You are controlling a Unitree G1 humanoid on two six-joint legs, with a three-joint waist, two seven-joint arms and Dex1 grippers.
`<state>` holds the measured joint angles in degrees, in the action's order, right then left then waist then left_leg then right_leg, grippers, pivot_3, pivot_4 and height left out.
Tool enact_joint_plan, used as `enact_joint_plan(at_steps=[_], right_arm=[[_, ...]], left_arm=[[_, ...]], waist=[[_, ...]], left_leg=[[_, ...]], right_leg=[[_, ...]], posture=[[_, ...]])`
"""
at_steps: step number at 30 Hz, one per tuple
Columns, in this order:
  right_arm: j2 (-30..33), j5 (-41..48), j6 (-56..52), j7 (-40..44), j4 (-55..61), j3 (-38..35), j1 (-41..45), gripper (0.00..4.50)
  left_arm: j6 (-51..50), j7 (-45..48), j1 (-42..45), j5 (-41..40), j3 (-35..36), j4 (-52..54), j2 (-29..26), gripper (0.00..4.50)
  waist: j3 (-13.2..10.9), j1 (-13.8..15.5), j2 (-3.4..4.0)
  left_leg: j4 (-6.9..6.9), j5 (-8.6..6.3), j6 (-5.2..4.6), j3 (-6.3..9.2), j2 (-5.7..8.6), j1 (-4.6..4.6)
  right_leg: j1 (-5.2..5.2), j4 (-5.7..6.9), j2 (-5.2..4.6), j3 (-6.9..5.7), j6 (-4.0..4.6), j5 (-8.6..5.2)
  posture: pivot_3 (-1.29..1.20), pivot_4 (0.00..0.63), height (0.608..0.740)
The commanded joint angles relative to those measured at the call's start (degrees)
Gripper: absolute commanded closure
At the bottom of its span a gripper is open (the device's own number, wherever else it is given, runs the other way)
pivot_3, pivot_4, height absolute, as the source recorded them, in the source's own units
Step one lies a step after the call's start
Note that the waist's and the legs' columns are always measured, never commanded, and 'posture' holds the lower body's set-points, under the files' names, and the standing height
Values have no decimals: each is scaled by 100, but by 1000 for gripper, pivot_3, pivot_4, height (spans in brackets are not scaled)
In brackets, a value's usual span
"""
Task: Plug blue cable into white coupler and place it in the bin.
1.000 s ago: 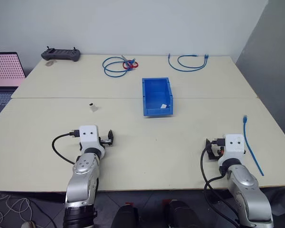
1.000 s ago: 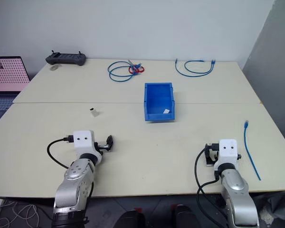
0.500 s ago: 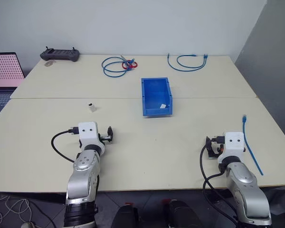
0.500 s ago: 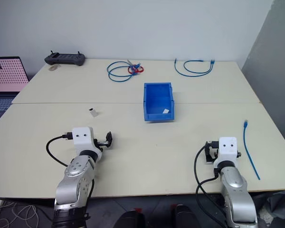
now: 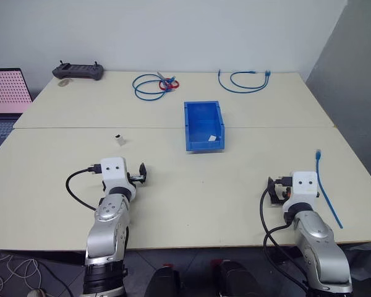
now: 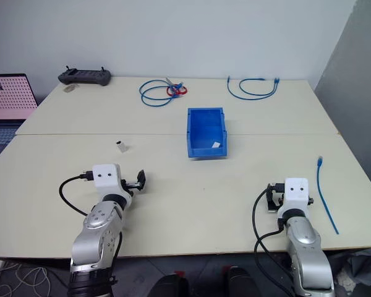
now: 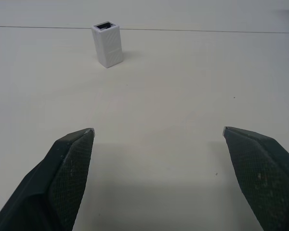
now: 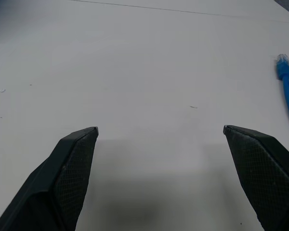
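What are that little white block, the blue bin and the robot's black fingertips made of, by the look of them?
The white coupler looks like matte moulded plastic: crisp edges, faint layered lines, a dark socket on top. The bin looks like smooth, slightly glossy plastic: uniform bright blue, thin walls. The left gripper's fingers seem rubbery or textured plastic, judging by their fine crosshatched pads; which one is unclear.

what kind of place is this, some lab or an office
Most likely a robot test lab. Two plain tables pushed together hold only sorted props: network cables, red-handled scissors, a small blue bin, a tiny white coupler. A handheld controller sits at the back edge, with a laptop to the side.
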<state>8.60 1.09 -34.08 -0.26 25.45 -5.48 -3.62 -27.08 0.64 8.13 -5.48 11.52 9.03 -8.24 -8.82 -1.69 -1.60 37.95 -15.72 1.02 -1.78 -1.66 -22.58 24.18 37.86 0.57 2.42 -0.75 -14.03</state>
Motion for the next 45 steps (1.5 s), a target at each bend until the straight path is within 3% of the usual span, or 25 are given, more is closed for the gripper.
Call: enact_joint_plan(at_steps=[1,4,9,12,17,21,30,38,39,45], right_arm=[[-14,-73,103,-65,220,-61,-22,75],[53,-73,16,-39,379,-137,-30,75],[396,133,-267,124,517,-695,269,75],[942,193,-358,378,93,-1099,646,75],[1701,517,-607,953,-1154,-1482,1174,75],[2193,854,-560,1683,-2223,-1528,1572,75],[2621,1238,-189,2430,-4268,-1595,2509,75],[2587,1220,-1,2881,-4743,-1191,2621,75],[2559,1231,35,2889,-4763,-1187,2623,433],[2524,1196,103,2900,-4853,-1104,2581,1627]], left_arm=[[46,9,36,-26,-25,156,-6,0],[123,218,152,-26,-119,140,-143,0],[383,2311,864,-522,-1009,302,-984,0],[419,3886,1679,-894,-1741,208,-1406,0],[922,5672,2741,-997,-2666,-708,-1464,0],[1513,6514,3390,-823,-3085,-1752,-1270,0],[2193,6973,3868,-597,-3120,-2832,-982,0],[2264,7028,3791,-502,-3024,-2851,-1087,0],[2260,7015,3792,-493,-3018,-2837,-1085,0],[2150,6980,3808,-516,-2993,-2717,-1043,0]], waist=[[0,0,0],[0,0,0],[-2,26,-2],[-3,25,-4],[-2,5,-3],[-9,-26,7],[-13,-27,14],[-12,-29,14],[-12,-29,14],[-12,-37,13]], left_leg=[[0,0,0,0,0,0],[0,0,0,0,0,0],[2,0,1,1,6,-1],[6,0,1,-4,12,-4],[2,0,-1,-5,12,-1],[2,1,-2,-7,14,3],[2,2,-5,-7,12,4],[7,2,-5,-5,4,2],[9,2,-5,-5,4,3],[9,2,-5,-5,2,8]], right_leg=[[0,0,0,0,0,0],[0,0,0,0,0,0],[0,3,15,-2,0,0],[-3,-1,13,0,-2,1],[-6,-10,21,4,0,1],[-4,-4,38,7,7,-3],[-2,2,43,13,8,-3],[-5,5,34,15,6,-2],[-5,7,35,14,5,-2],[-6,11,36,14,6,-2]], posture=[[0,150,740],[0,150,740],[0,150,740],[0,150,740],[0,150,740],[0,150,740],[0,150,740],[0,150,740],[0,150,740],[0,150,740]])
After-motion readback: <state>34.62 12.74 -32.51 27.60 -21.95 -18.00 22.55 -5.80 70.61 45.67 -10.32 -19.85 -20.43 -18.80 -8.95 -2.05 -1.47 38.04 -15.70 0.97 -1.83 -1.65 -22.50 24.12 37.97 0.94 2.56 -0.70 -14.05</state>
